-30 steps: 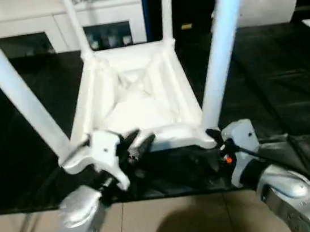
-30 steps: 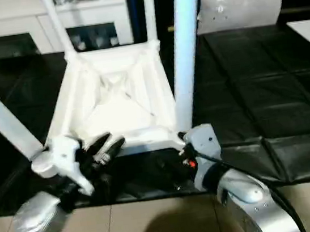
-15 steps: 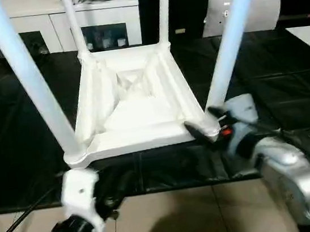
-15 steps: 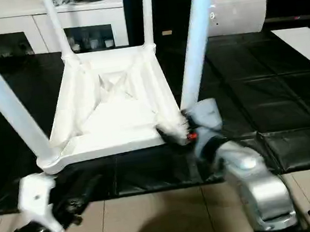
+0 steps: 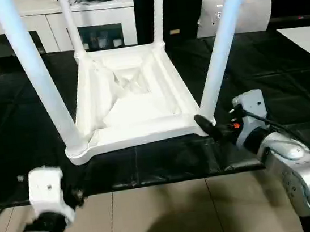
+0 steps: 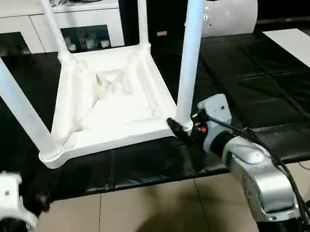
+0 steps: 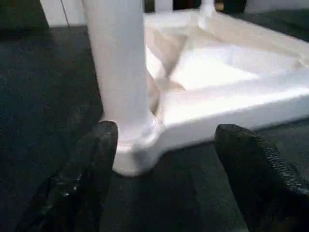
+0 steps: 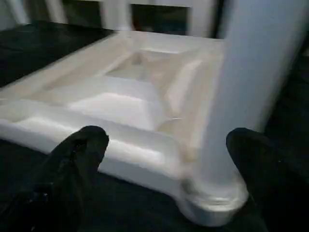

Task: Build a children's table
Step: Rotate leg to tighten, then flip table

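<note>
The children's table (image 5: 133,99) is lying upside down mid-frame, legs up. The left claw (image 7: 164,159) is gaping wide, apparently untouching; the right claw (image 8: 166,164) is spreading wide around the lower-right corner.

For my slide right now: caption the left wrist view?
Open left hand faces the upturned table's near corner leg.

The left gripper (image 7: 161,159) has moved left from in front of the children's table's near rail and pulled back off the black mat — its fingers now stand wide apart. The right gripper (image 8: 166,164) has come forward to the near-right corner socket, jaws spread either side of that leg's base.
</note>
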Controlling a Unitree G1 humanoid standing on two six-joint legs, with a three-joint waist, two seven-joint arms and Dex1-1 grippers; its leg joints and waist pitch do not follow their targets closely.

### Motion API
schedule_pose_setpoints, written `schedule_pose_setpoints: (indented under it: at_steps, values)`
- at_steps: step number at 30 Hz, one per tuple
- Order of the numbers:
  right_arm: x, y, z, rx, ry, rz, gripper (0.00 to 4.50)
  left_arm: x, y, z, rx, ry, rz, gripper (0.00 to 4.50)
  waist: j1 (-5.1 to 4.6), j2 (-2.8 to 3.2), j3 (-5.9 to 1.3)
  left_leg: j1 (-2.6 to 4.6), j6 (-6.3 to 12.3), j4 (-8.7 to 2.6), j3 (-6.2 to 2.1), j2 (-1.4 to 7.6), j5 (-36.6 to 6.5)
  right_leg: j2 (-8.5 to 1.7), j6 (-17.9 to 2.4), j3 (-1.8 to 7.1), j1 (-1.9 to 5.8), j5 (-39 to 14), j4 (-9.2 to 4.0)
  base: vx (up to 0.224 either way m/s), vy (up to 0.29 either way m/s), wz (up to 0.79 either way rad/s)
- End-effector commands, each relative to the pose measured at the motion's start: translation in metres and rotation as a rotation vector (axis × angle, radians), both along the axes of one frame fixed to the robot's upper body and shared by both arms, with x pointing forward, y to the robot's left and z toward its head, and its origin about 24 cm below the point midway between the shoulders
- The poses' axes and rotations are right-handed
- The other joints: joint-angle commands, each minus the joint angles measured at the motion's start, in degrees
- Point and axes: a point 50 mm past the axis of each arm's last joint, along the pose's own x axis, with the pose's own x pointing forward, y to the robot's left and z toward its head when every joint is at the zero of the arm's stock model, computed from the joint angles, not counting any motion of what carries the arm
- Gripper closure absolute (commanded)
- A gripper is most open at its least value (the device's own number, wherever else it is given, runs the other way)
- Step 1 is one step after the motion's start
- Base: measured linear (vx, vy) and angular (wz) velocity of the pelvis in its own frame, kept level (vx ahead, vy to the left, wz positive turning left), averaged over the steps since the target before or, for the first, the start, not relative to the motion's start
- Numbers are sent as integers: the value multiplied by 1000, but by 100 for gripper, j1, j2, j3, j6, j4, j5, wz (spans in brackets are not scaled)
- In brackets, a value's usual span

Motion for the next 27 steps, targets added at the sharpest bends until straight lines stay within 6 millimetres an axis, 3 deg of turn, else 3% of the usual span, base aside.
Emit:
schedule_pose_setpoints:
  at_steps: [1, 2, 3, 7, 8, 10, 13, 14, 15, 16, 17, 18, 19, 20, 21, 22, 23, 24, 25, 26, 27]
  values:
    - [-8, 11, 2, 35, 3, 93, 0, 3, 6, 2, 25, -7, 29, 72, 1, 69, -175, 171, -521, -628, -119, 260, -3261, -216, -348, 124, -30, -2517, -526, 0, 0, 0]
    - [-12, 15, 1, 39, 14, 132, 0, 6, 8, 5, 27, -16, 36, 62, 2, 102, -174, 140, -534, -650, -138, 270, -3257, -223, -374, 114, 6, -2440, -501, 0, 0, 0]
    - [-13, 16, 0, 40, 17, 138, 0, 7, 8, 5, 25, -18, 34, 57, -9, 81, -175, 117, -541, -662, -137, 276, -3269, -220, -379, 109, 23, -2377, -490, 0, 0, 0]
    - [-18, 21, -3, 41, 34, 177, 0, 18, 8, 9, 26, -34, 14, 24, 10, 80, -156, 180, -574, -647, -116, 259, -3435, -227, -370, 118, -55, -2660, -542, 0, 0, 0]
    - [-19, 25, -3, 53, 33, 188, 0, 28, 10, 10, 21, -43, 24, 21, 5, 75, -119, 235, -577, -638, -115, 243, -3666, -215, -299, 83, -92, -3017, -600, 0, 0, 0]
    - [-20, 28, -3, 58, 33, 189, 0, 36, 11, 11, 30, -44, 29, 6, 5, 79, -121, 260, -594, -636, -140, 231, -3832, -209, -211, 31, -78, -3249, -631, 0, 0, 0]
    - [-20, 30, -3, 65, 36, 180, 0, 50, 9, 10, -2, -51, 16, 6, -22, 76, -99, 231, -606, -698, -164, 244, -4078, -181, -129, -72, -16, -3417, -637, 0, 0, 0]
    - [-20, 30, -3, 65, 37, 178, 0, 53, 8, 10, -7, -48, 11, 6, -31, 139, -83, 181, -636, -852, -151, 290, -4523, -90, -123, -202, 74, -3259, -537, 0, 0, 0]
    - [-20, 31, -3, 63, 40, 182, 0, 60, 10, 9, -8, -50, 17, 6, -15, 169, -77, 75, -641, -999, -121, 338, -4706, -32, -175, -254, 188, -2974, -364, 0, 0, 0]
    - [-20, 31, -4, 57, 44, 187, 0, 67, 10, 9, -12, -52, 16, 6, 67, 195, -118, -101, -619, -1160, -93, 406, -4785, -23, -232, -193, 413, -2351, 100, -101, -21, 3]
    - [-21, 33, -4, 53, 49, 197, 0, 81, 11, 8, -13, -53, 19, 6, 503, 139, -102, -613, -424, -1514, 197, 483, -4890, 109, -215, -100, 720, -1567, 1010, -93, -85, 32]
    - [-21, 33, -4, 53, 51, 200, 0, 86, 12, 8, -9, -54, 22, 6, 532, -188, -162, 235, -406, -743, 518, 273, -3122, -42, 105, 376, -197, -3656, 226, -93, -85, 32]
    - [-21, 34, -5, 50, 52, 203, 0, 90, 12, 8, -14, -51, 19, 6, 342, -471, -164, 747, -291, 496, 275, 10, -1787, -383, 274, 475, -819, -5539, -764, 21, -163, 25]
    - [-21, 34, -5, 42, 52, 204, 0, 95, 14, 8, -21, -56, 40, 6, 423, -203, -81, 133, -80, 578, -247, -66, 96, -756, -247, 861, -180, -6024, -839, 39, -93, -8]
    - [-21, 35, -4, 39, 50, 205, 0, 100, 16, 9, -33, -62, 65, 21, 429, -183, -63, 199, -266, 403, -276, 89, -194, -760, -352, 736, -170, -5487, -718, 39, -93, -8]
    - [-21, 35, -4, 42, 52, 207, 0, 105, 18, 9, -42, -60, 86, 21, 429, -68, -194, 325, -643, -218, -270, 241, -1632, -253, -552, 389, -144, -3538, -265, 0, 0, 0]
    - [-21, 36, -3, 42, 52, 207, 0, 109, 20, 10, -42, -63, 109, 32, 353, -117, -152, 246, -672, -406, -259, 271, -2213, -32, -553, 317, -117, -2728, -142, 0, 0, 0]
    - [-20, 36, -3, 42, 51, 205, 0, 112, 20, 11, -49, -67, 117, 32, 363, 79, -204, 317, -722, -528, -285, 346, -2877, -24, -685, 302, -109, -1592, -83, 0, 0, 0]
    - [-20, 36, -2, 43, 50, 199, 0, 117, 19, 12, -59, -71, 124, 32, 327, 77, -222, 322, -681, -559, -286, 342, -2959, -54, -749, 281, -68, -1245, -92, 0, 0, 0]
    - [-20, 35, -2, 42, 50, 195, 0, 121, 17, 13, -62, -78, 112, 47, 287, 86, -225, 241, -654, -618, -292, 339, -2940, -89, -800, 255, 25, -913, -120, -22, 53, -9]
    - [-20, 35, -2, 40, 50, 192, 0, 124, 15, 14, -68, -85, 98, 66, 266, 67, -197, 198, -662, -663, -288, 327, -3063, -131, -744, 238, 55, -1171, -197, -22, 53, -9]
